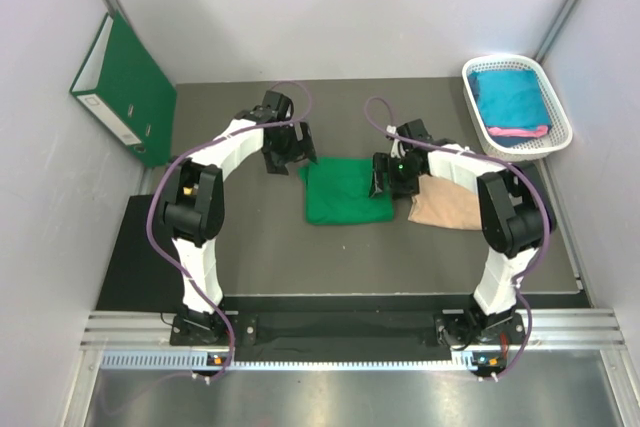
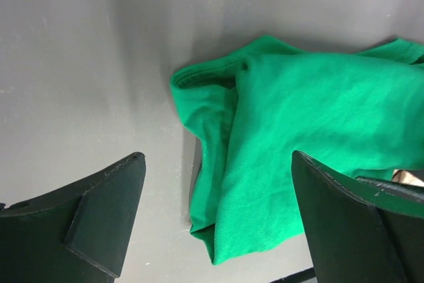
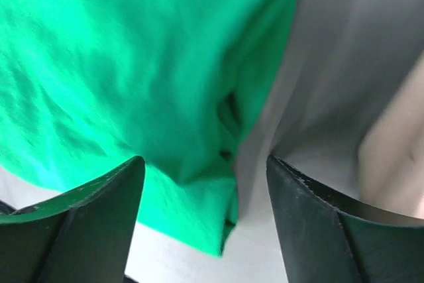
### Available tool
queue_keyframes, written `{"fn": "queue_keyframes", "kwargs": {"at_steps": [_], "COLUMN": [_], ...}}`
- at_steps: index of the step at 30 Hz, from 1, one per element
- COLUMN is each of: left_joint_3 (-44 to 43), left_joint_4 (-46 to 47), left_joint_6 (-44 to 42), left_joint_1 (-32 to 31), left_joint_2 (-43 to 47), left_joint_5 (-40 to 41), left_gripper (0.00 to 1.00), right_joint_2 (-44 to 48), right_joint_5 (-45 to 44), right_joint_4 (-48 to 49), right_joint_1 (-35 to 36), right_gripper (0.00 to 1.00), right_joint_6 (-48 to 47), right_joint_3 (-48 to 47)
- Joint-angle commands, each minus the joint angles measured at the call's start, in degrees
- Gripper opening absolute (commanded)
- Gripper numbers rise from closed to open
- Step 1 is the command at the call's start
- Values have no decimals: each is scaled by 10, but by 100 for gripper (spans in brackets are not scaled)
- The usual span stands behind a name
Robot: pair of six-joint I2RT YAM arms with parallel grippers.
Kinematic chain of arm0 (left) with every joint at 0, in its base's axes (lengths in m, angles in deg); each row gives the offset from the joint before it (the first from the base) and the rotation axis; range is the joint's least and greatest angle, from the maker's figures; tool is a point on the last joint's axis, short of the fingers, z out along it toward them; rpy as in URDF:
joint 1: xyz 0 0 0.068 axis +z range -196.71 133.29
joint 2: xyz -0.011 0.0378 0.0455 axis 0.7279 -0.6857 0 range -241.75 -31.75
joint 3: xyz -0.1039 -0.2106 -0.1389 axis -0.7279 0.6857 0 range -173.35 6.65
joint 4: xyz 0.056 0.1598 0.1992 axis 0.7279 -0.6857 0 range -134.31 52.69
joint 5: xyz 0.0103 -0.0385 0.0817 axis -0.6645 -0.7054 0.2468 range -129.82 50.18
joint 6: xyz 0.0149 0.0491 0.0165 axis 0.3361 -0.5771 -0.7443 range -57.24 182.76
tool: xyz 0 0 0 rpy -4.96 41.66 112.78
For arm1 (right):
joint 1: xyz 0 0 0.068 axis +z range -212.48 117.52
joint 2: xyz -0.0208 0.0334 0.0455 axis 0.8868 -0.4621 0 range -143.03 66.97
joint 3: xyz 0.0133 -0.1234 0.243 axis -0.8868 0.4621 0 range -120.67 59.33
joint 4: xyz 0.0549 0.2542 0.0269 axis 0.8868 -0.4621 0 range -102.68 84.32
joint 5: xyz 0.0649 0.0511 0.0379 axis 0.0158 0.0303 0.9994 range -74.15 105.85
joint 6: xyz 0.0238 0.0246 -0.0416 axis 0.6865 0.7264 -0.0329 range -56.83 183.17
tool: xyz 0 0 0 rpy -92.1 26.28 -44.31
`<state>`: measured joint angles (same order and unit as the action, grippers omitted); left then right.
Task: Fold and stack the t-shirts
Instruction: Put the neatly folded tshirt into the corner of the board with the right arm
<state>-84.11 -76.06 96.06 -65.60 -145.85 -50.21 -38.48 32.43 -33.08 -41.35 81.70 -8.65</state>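
A bright green t-shirt [image 1: 346, 190] lies folded into a rough square at the table's middle. It also shows in the left wrist view [image 2: 305, 137] and the right wrist view [image 3: 132, 77]. My left gripper [image 1: 288, 152] is open and empty just off the shirt's far left corner. My right gripper [image 1: 385, 179] is open and empty over the shirt's right edge. A beige folded cloth [image 1: 448, 205] lies right of the green shirt, partly under my right arm. A teal shirt [image 1: 508, 97] and a pink one [image 1: 520, 131] lie in a white basket [image 1: 553, 95].
The white basket stands at the back right. A dark green binder [image 1: 125, 89] with a white spine label leans against the left wall. A black mat [image 1: 140, 267] lies at the table's front left.
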Motion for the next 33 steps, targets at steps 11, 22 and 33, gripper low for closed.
{"fn": "queue_keyframes", "kwargs": {"at_steps": [11, 22, 33], "left_joint_3": [25, -41, -56], "left_joint_4": [-14, -45, -31], "left_joint_6": [0, -9, -26], "left_joint_1": [2, 36, 72], "left_joint_2": [47, 88, 78], "left_joint_5": [15, 43, 31], "left_gripper": [96, 96, 97], "right_joint_2": [-187, -65, 56], "right_joint_5": [-92, -233, -293], "right_joint_4": [-22, -85, -164], "right_joint_1": [80, 90, 89], "right_gripper": [11, 0, 0], "right_joint_6": [6, -14, -21], "right_joint_3": [-123, -111, -132]}}
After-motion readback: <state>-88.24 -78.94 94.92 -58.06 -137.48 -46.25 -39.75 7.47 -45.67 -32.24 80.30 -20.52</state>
